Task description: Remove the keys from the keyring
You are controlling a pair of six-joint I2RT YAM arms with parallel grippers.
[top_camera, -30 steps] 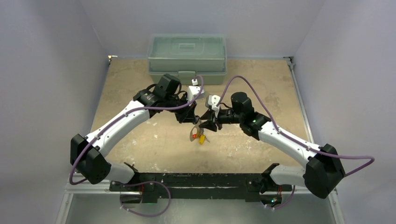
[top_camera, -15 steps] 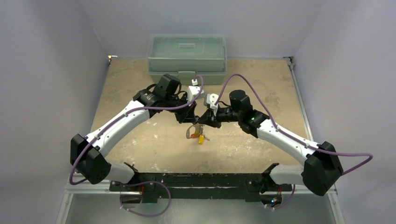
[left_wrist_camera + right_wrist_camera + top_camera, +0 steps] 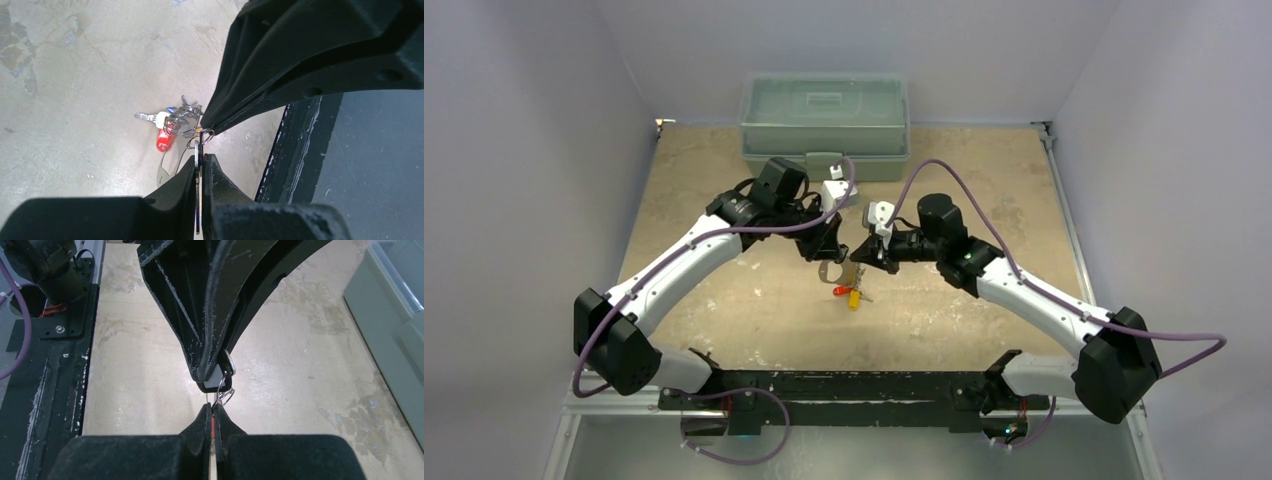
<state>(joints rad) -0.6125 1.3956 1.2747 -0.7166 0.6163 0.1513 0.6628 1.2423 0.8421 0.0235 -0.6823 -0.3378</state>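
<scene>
Both grippers meet above the table's middle. My left gripper (image 3: 828,254) (image 3: 200,156) is shut on a thin flat metal piece seen edge-on between its pads. My right gripper (image 3: 861,262) (image 3: 212,406) is shut on a small wire ring (image 3: 225,392) of the same bunch. The keys (image 3: 175,118) with a red tag (image 3: 163,141) and a yellow tag (image 3: 855,298) hang between and below the two grippers. The grey oval keyring (image 3: 165,169) (image 3: 829,272) dangles under the left fingertips. What joins the ring to the keys is hidden.
A grey-green lidded box (image 3: 825,122) stands at the back middle, beyond the grippers. The black base rail (image 3: 844,385) runs along the near edge. White walls close the sides. The tabletop (image 3: 724,300) is worn beige.
The left gripper and the right gripper have hardly moved. The grey loop sits higher by the left fingers, and the red tag has swung out sideways.
</scene>
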